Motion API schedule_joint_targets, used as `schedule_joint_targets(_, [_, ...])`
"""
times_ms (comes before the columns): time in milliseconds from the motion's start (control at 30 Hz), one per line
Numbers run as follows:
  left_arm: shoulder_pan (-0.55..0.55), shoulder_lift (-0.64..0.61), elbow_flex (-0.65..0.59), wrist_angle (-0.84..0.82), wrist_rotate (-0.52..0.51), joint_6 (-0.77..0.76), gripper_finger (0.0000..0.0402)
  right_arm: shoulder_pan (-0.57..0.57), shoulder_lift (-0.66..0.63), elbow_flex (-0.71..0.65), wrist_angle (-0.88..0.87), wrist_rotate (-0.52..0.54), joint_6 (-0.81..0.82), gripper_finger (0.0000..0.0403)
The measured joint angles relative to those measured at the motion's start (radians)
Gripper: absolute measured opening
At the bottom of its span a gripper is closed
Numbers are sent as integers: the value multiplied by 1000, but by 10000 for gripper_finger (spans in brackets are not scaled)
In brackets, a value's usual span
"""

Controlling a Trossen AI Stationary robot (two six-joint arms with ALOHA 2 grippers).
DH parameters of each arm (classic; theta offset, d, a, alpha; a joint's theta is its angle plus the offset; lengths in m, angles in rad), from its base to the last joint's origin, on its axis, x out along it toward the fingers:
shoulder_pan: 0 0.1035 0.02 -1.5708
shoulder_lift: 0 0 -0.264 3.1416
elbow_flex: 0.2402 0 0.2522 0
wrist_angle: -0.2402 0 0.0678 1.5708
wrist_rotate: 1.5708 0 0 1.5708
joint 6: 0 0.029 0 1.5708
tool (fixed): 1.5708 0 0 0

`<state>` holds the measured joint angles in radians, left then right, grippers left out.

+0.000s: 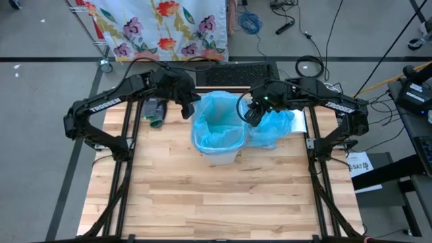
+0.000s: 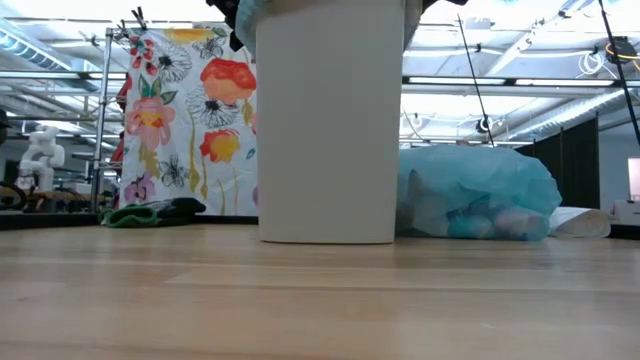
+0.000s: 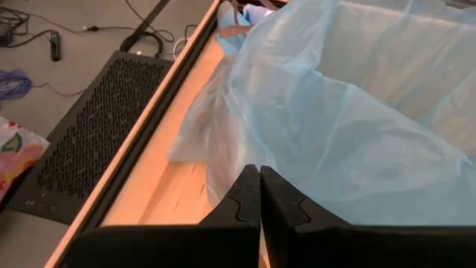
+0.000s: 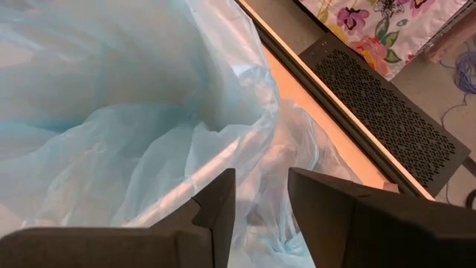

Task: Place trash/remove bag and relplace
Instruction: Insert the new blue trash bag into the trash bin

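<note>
A white bin (image 1: 217, 150) stands at the table's far middle, lined with a light-blue bag (image 1: 214, 118) whose edge drapes over the rim. A second, filled blue bag (image 1: 275, 127) lies on the table against the bin's right side. The trash shows only as pale lumps through its film (image 2: 505, 222). My left gripper (image 3: 260, 177) is shut with nothing between its fingers. It hovers at the bin's far left corner (image 1: 189, 108), next to the liner's outer drape. My right gripper (image 4: 260, 197) is open over the bin's right rim (image 1: 251, 116), with liner film in the gap. My left gripper's shut fingertips (image 3: 249, 186) stand right at the liner's outer drape (image 3: 223, 160); whether they touch it cannot be told. My right gripper's fingers (image 4: 223, 201) stand on either side of the liner's draped edge (image 4: 256, 160), slanting down from the right. I cannot tell whether either finger touches the film.
A dark green bundle (image 1: 154, 112) lies at the table's far left. A black perforated box (image 1: 236, 71) sits just beyond the far edge, with a floral cloth (image 1: 162, 27) behind it. A white sheet (image 2: 580, 222) lies right of the filled bag. The table's near half is bare wood (image 1: 216, 202).
</note>
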<state>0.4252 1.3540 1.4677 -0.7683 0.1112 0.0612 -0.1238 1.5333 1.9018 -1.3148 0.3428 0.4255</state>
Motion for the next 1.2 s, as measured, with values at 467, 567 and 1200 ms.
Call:
schedule_joint_targets(467, [16,0,0,-2,-34,-2,0,0,0,0,-4,0,-30,118])
schedule_joint_targets(567, [28,0,-1,-23,-35,-2,0,0,0,0,-4,1,-43,118])
schedule_joint_targets(1200, [26,118,-2,-52,71,-2,0,-14,0,0,-6,1,-48,118])
